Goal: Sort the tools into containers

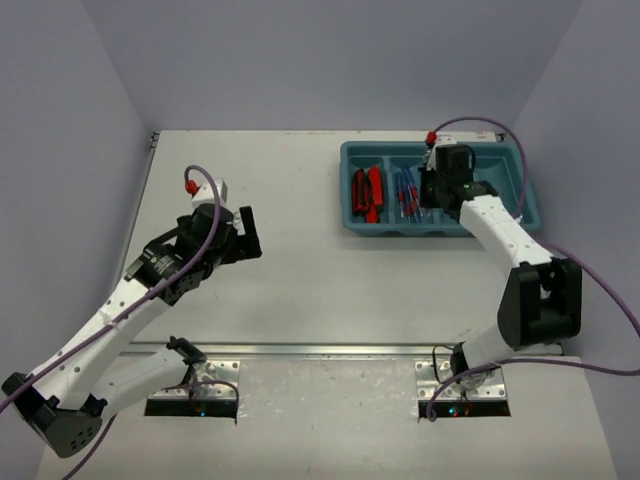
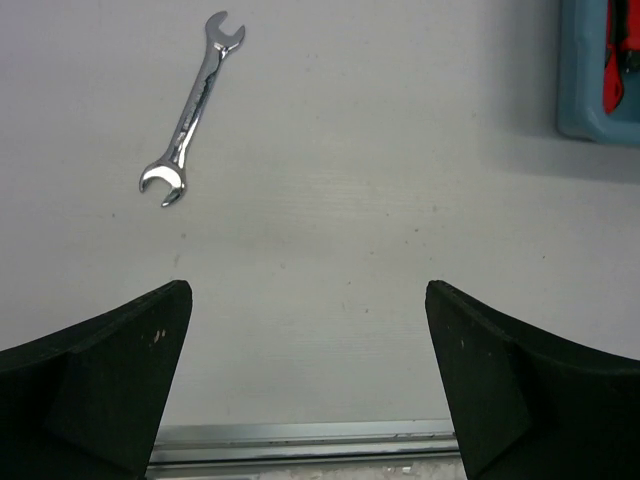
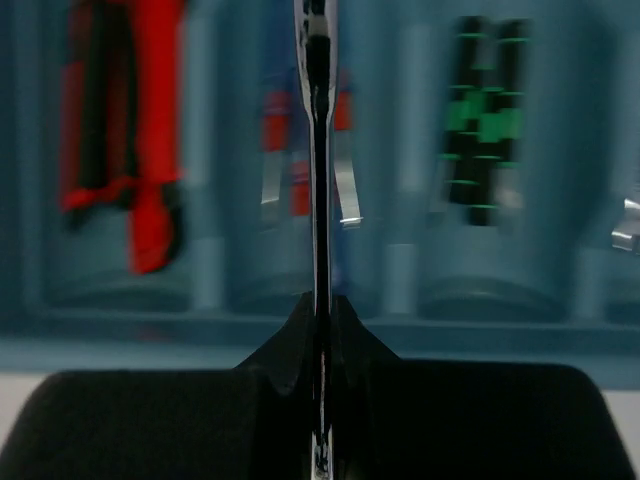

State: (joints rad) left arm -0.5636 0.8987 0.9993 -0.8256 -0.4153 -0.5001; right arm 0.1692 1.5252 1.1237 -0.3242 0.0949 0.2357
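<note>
At far right, the tray's [image 1: 346, 190] compartments hold red-and-black knives [image 1: 367, 193], blue screwdrivers [image 1: 406, 195], green-marked screwdrivers [image 3: 485, 120]. Right gripper [image 3: 318, 300] clamps a silver tool [image 3: 317, 120]; fingers of the left gripper [image 2: 308, 300] stand apart.

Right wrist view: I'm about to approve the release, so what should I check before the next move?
1. Right gripper shut on the thin silver tool: ok.
2. Tool above the tray: ok.
3. Tool lined up with the compartment holding a silver piece: not ok; here it lines up with the blue screwdrivers.
4. Left gripper open: ok.
5. Wrench on the table, apart from the left gripper: ok.
</note>
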